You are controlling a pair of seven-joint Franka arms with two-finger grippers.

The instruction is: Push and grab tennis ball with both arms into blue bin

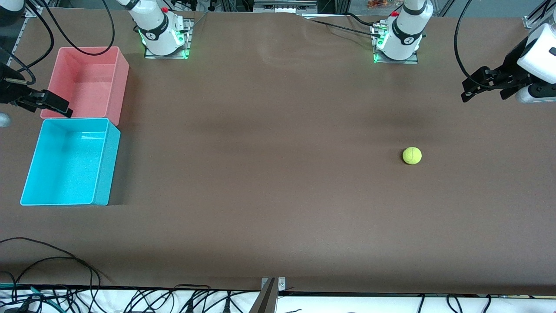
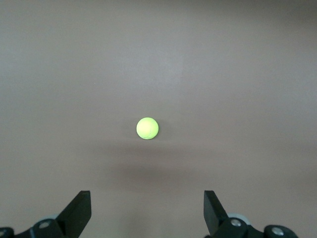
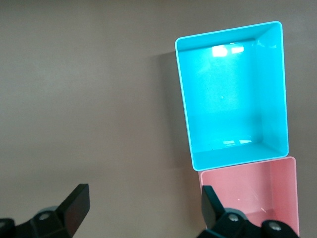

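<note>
Nothing started: the tennis ball [image 1: 412, 155] sits on the counter [image 1: 278, 195] at three o'clock, blue bin [image 1: 65, 200] at nine. Left gripper [image 1: 467, 92] and right gripper [image 1: 65, 111] hover, jaws apart. Left must push first.

Pink tub [image 1: 89, 82] on brown table [image 1: 278, 195]

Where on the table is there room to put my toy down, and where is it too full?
Roomiest: the wide bare brown stretch between the blue bin and the tennis ball. The strip along the table edge nearest the front camera is bare too. Crowded: the right arm's end, where the pink bin touches the blue bin under the right gripper.
</note>
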